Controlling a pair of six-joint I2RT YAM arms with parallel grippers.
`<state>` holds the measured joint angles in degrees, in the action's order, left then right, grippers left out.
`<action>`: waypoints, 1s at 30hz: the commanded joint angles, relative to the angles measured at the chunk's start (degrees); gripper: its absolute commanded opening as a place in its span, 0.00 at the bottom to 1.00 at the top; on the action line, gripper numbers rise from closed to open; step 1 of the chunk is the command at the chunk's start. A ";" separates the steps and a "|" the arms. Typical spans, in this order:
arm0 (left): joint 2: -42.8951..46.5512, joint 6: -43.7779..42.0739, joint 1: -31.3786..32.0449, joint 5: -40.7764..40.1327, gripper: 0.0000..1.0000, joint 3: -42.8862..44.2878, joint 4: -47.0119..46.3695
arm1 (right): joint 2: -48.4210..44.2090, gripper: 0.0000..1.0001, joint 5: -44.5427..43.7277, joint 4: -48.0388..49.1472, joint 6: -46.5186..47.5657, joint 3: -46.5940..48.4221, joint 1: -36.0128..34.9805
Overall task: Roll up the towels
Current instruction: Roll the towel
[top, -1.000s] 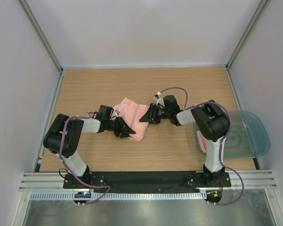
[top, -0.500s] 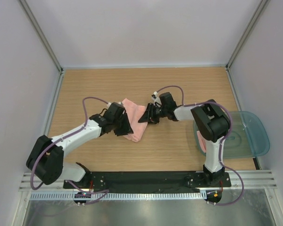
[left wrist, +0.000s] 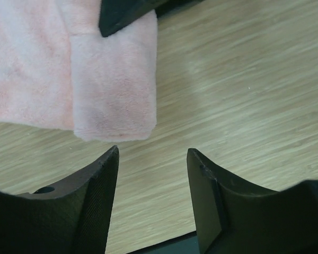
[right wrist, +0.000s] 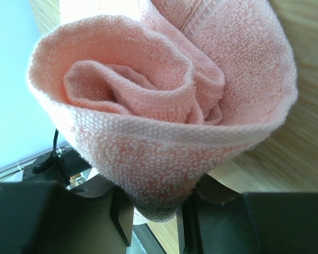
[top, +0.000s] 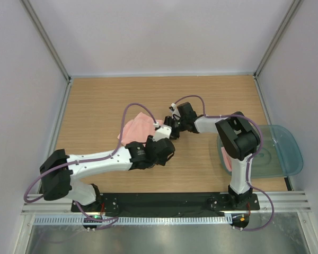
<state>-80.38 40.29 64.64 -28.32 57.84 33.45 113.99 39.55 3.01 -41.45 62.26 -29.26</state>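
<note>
So here's where I'm at. The towel [top: 135, 129] is mid-bench: one part lies flat and folded, and my right hand [right wrist: 151, 214] is pinched shut on the end that's already curled into a loose spiral. My left hand [left wrist: 152, 190] is wide open with nothing in it, hovering over bare wood just beside the towel's near corner.

Biggest worry: that spiral is floppy, not tight. If my right hand lets go or twists too fast, I reckon the whole coil springs open. Next: the flat part has no weight on it, so rolling could just drag it across the bench instead of winding it up. That's probably the job for my left hand, which isn't touching the cloth at all right now. Smaller thing: both wrists are crowded close together over the towel, so a careless reach could knock one into the other.

The room is a pale-walled enclosure, with walls [top: 159, 37] on three sides. The bench [top: 95, 100] is smooth wood-grain laminate, and I'd guess terry slides on it easily. Off to my right is a translucent teal tray [top: 281, 151]. The pink sliver at its edge looks like the second towel [top: 226, 161], but my arm hides most of it.
</note>
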 commanded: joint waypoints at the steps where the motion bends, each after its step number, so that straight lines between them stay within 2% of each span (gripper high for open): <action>1: -4.07 -4.34 3.64 -8.85 0.56 2.62 -2.16 | -2.02 0.23 -2.55 -8.01 3.22 0.06 -0.89; 6: -11.98 -4.87 4.26 -12.11 0.63 5.78 -1.29 | -2.81 0.24 -2.11 -9.42 4.18 0.14 -1.07; 14: -21.04 -3.91 4.18 -10.80 0.68 6.40 -1.37 | -3.34 0.25 -1.93 -11.70 5.68 0.76 -1.24; 15: -21.92 -2.34 4.09 -10.88 0.71 5.71 -1.28 | -3.34 0.25 -1.93 -11.88 5.68 1.02 -1.16; 17: -21.75 -0.57 3.48 -11.32 0.77 4.04 -2.07 | -3.17 0.26 -2.19 -12.41 6.03 1.37 -1.24; 23: -18.68 -0.48 -1.18 -6.32 0.79 -4.05 -6.82 | -2.64 0.27 -2.37 -14.08 6.91 2.86 -1.24; 26: -19.28 -1.27 -2.15 -3.86 0.73 -5.20 -8.93 | -2.02 0.27 -2.46 -14.52 7.09 3.31 -1.24; 27: -19.55 -1.62 -3.02 -2.98 0.63 -5.28 -9.28 | -2.02 0.27 -2.37 -14.61 7.17 3.39 -1.24; 29: -19.99 -2.58 -5.39 0.34 0.51 -6.25 -11.03 | -1.58 0.28 -2.20 -14.61 7.00 3.57 -1.16; 30: -19.91 -3.46 -6.45 2.37 0.41 -7.04 -12.35 | -1.58 0.29 -2.28 -14.69 7.09 3.57 -1.24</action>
<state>-97.47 36.47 62.41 -35.27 55.20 23.64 112.20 37.45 -6.74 -36.71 65.10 -30.30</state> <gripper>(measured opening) 0.485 0.362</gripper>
